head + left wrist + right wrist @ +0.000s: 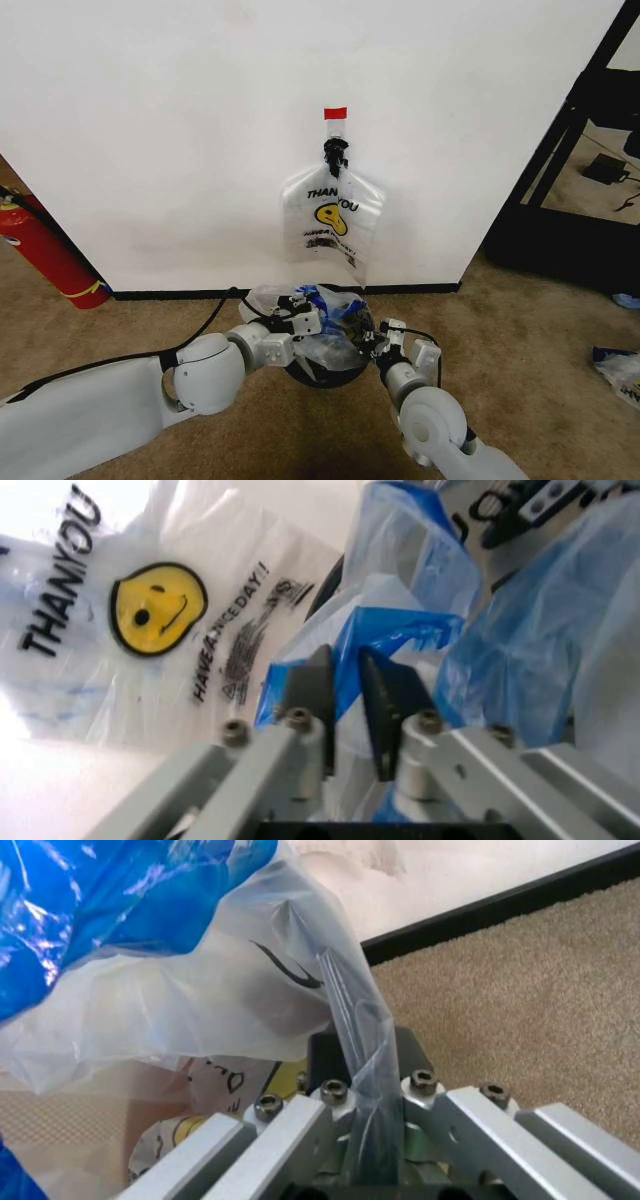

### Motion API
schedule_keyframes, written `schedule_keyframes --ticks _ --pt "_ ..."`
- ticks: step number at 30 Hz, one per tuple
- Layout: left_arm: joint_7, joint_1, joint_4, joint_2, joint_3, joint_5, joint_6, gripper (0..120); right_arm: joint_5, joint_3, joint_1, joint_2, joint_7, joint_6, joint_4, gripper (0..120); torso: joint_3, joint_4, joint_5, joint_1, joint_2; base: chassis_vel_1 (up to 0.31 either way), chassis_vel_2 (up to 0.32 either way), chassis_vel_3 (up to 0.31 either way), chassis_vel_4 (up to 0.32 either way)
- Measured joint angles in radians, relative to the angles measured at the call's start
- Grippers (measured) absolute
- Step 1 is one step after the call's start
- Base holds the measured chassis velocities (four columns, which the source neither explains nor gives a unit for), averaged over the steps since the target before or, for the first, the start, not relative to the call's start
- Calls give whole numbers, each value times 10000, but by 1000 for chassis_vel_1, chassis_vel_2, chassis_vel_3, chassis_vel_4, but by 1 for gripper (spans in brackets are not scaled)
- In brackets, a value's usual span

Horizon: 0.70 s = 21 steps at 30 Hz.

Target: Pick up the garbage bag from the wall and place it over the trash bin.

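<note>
About to pinch blue rim plastic: left gripper [345, 705] is closing on the garbage bag [325, 325], right gripper [362, 1087] nipped on a clear fold of it. Bag is bunched over the trash bin [322, 372], just off the wall [200, 130]. THANK YOU bag bundle [333, 222] hangs right behind; fire extinguisher [45, 250] well left on the carpet [530, 340].

- We reach both arms forward and low, elbows bent, wrists angled inward toward each other.
- Our left gripper [312, 322] sits just left of centre, its 2 dark pads [312, 697] closing on blue film.
- Our right gripper [380, 340] faces it, jaws clamped on a clear plastic fold.
</note>
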Motion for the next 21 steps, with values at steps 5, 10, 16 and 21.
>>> schedule_keyframes --ticks 5,10,16,21 --pt "-98 -229 -17 -139 172 -105 -35 0 -27 -18 -24 25 4 -4 2 0 0 -1 1 0 0 0 0 0 0" --pt "-269 -304 -1 -191 146 -421 -141 0 -45 -19 -28 23 5 -5 2 0 0 -1 0 0 0 0 0 0 0" --pt "-1474 -732 -516 -482 -282 -3657 382 0 -238 -76 -78 36 -27 -4 -46 0 0 2 1 0 0 0 0 0 0" --pt "-2763 -1717 -621 -1144 -326 -6602 1029 0 -410 -139 -150 26 -94 -3 -39 0 0 -3 3 0 0 0 0 0 0"
